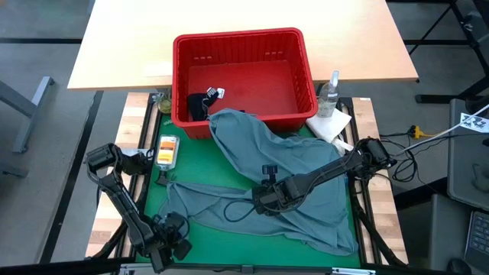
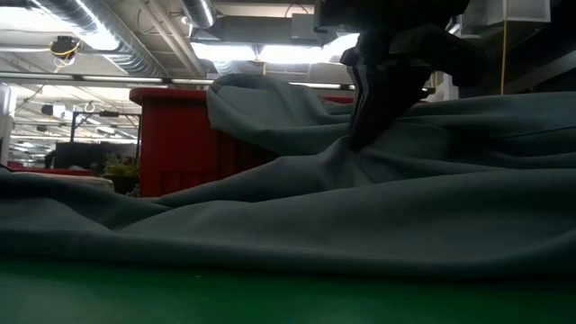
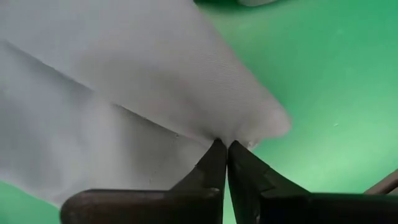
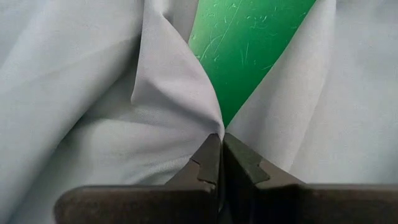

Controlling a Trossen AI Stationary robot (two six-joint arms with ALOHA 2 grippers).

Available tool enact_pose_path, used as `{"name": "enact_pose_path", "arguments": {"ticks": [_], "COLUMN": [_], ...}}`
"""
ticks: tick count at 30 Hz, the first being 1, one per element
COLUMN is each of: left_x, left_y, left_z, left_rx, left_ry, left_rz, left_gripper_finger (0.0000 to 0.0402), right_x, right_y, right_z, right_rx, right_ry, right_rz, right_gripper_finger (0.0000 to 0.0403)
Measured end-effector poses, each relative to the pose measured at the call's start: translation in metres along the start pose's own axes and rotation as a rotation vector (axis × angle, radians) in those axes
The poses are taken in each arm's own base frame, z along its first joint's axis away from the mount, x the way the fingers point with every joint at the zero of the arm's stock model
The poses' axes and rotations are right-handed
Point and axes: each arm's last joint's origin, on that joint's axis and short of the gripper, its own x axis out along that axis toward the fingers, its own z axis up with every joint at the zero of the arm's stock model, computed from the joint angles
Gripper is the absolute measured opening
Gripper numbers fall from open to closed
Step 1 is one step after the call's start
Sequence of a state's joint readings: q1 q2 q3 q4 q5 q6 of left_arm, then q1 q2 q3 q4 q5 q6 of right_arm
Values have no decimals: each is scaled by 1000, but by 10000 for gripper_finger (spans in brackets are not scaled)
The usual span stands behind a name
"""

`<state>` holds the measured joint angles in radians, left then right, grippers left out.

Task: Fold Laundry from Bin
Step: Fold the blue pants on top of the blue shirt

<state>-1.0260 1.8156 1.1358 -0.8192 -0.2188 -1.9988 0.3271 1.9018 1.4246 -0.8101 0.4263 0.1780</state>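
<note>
1. The left tool point(image 3: 225, 147) sits at the near-left corner of the green surface point(image 1: 205, 237), well away from the bin point(image 1: 243, 76); its fingers are pressed together on a corner of the grey-blue garment point(image 1: 275, 179).
2. Between that corner and the bin, the right tool point(image 4: 221, 142) is pinched tight on a fold at the garment's middle; its wrist view shows bare green beyond the pinch.
3. The garment's long axis runs from the surface's near edge up to the bin, its far end draped over the near rim.
4. Only the high view shows a dark navy garment point(image 1: 200, 105) inside the bin.
</note>
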Motion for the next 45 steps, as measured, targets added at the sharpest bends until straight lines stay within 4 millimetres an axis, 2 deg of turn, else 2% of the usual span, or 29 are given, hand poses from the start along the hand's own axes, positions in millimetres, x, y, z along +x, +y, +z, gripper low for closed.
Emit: {"name": "enact_pose_path", "arguments": {"ticks": [6,9,12,20,23,27,33,45], "left_x": [-1,-11,-32,-111,-130,-140,-143,-141], "left_y": [0,5,16,53,64,71,70,69], "left_z": [0,4,15,58,69,80,86,90], "left_rx": [72,108,119,118,85,39,73,82], "left_ry": [4,57,92,18,6,-69,-240,-246], "left_rz": [1,37,96,280,295,208,118,129], "left_gripper_finger": [2,1,1,0,0,0,0,0], "right_x": [0,0,0,0,-1,-6,-10,-7], "right_y": [0,0,0,-1,-2,-5,-9,-6], "right_z": [0,0,0,0,1,7,10,3], "right_rx": [0,-2,-19,-30,-25,-12,-14,-62], "right_ry": [0,1,2,-2,-13,-46,-59,1], "right_rz": [0,0,0,-30,-76,-130,-199,-106], "right_gripper_finger": [17,17,17,17,17,17,17,17]}}
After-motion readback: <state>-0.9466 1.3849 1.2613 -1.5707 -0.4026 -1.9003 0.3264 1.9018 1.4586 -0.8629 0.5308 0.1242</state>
